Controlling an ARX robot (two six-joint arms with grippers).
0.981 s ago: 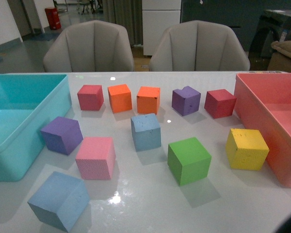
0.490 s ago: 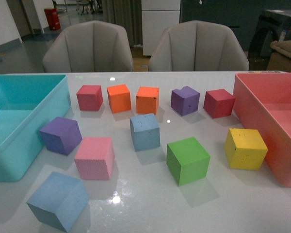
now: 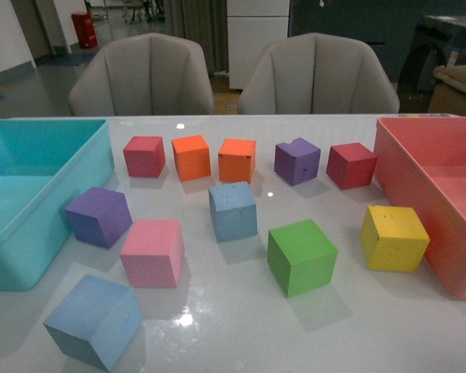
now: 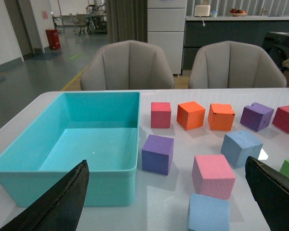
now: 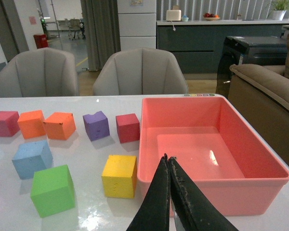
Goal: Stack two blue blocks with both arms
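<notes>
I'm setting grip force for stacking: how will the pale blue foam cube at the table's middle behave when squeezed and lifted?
The pale blue foam cube has pitted, matte faces, so it probably gives slightly and grips without slipping. Being foam, it is likely light for its size. Flat on the glossy white table, it would likely slide, not roll.
</notes>
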